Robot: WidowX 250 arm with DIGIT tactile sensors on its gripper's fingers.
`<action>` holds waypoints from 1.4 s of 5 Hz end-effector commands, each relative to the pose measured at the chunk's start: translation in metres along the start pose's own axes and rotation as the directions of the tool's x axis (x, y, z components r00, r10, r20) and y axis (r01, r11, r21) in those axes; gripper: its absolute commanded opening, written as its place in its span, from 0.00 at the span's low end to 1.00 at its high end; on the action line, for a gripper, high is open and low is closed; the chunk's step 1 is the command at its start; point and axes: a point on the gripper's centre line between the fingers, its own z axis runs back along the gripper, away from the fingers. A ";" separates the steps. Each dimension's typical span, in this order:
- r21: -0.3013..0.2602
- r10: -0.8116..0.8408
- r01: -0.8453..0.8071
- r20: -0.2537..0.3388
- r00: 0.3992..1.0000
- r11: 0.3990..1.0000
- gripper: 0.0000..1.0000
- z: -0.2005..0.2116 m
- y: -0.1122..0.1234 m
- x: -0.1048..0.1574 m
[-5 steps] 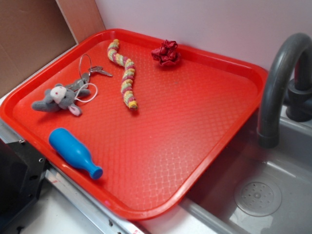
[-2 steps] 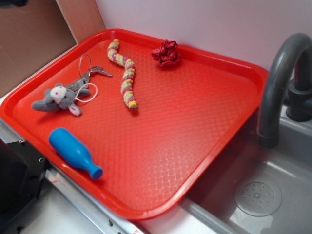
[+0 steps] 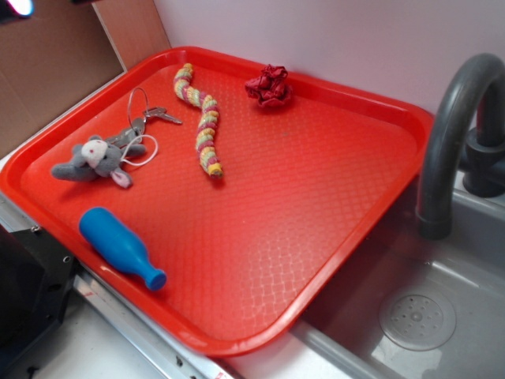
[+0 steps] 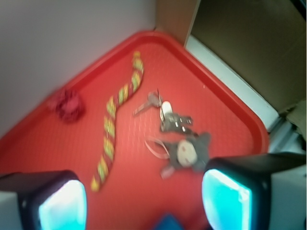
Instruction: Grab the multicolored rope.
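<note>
1. Nearest to me in the wrist view is my claw (image 4: 144, 201): its two fingers (image 4: 60, 201) stand wide apart at the bottom of the frame with nothing between them, so it is spread open and empty. It hangs high over the red tray (image 3: 410, 118), with only a small lit piece of the arm catching the top left corner of the exterior view.
2. On the tray's near edge lies the blue bottle (image 3: 120, 247), then, further in by the left edge, the grey plush mouse (image 3: 93, 160) with its keyring (image 3: 146, 112).
3. Beyond those lies the multicolored rope (image 3: 202, 118), flat on the tray in its far left part, just right of the keyring and apart from it. I judge its long axis runs from the far left corner toward the tray's middle, with a gentle S-bend; one end points at that far corner, the other at the open centre. In the wrist view the rope (image 4: 115, 120) runs nearly lengthways up the frame, left of centre.
4. Farthest, near the far edge, sits the dark red fabric ball (image 3: 269, 85), well apart from the rope.
5. Progress: nothing grasped yet. Left to do, as I judge it: shift over the rope's middle, set the fingers across its long axis, descend, close.
</note>
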 end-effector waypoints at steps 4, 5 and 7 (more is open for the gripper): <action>0.009 0.082 -0.082 -0.142 0.986 0.997 1.00 -0.144 -0.037 0.003; 0.017 0.066 -0.064 -0.180 0.981 0.998 1.00 -0.164 -0.038 0.001; 0.024 0.014 -0.010 -0.200 0.980 1.000 0.17 -0.189 -0.044 -0.014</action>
